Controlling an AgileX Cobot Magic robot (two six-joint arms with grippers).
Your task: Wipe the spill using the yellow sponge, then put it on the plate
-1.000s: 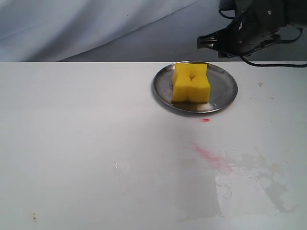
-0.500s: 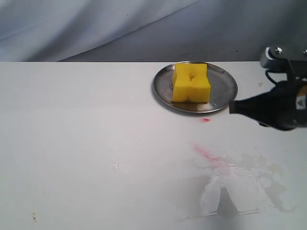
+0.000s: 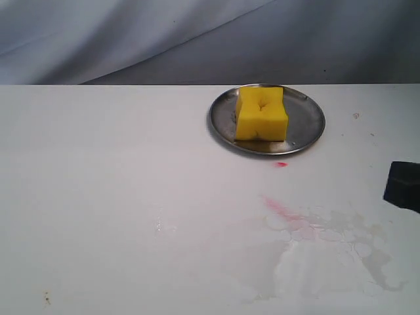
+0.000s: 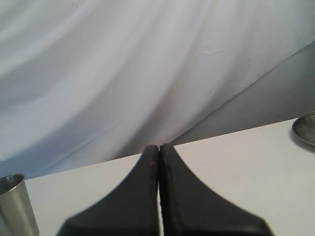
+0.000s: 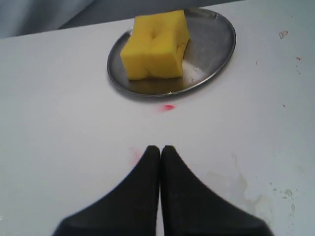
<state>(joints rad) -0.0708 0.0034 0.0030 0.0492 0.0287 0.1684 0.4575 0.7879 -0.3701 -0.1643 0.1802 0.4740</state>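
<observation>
The yellow sponge [image 3: 261, 114] lies on the silvery plate [image 3: 308, 123] at the back of the white table; the right wrist view shows the sponge [image 5: 155, 46] and the plate [image 5: 214, 37] too. No rounded amber puddle shows, only a thin wet film [image 3: 328, 252] in front of the plate. My right gripper [image 5: 160, 148] is shut and empty, over the table short of the plate. Only a dark part of that arm [image 3: 401, 186] shows at the exterior view's right edge. My left gripper [image 4: 158, 146] is shut and empty, with the plate's rim [image 4: 306, 130] far to one side.
A pink-red streak [image 3: 282, 210] runs beside the wet film, and a tiny red dot [image 3: 281, 164] sits just in front of the plate. A metal cup [image 4: 15, 204] stands by the left gripper. Grey cloth hangs behind the table.
My right arm swung from behind the plate down along the right side and has mostly left the exterior view. The sponge and plate have not moved.
</observation>
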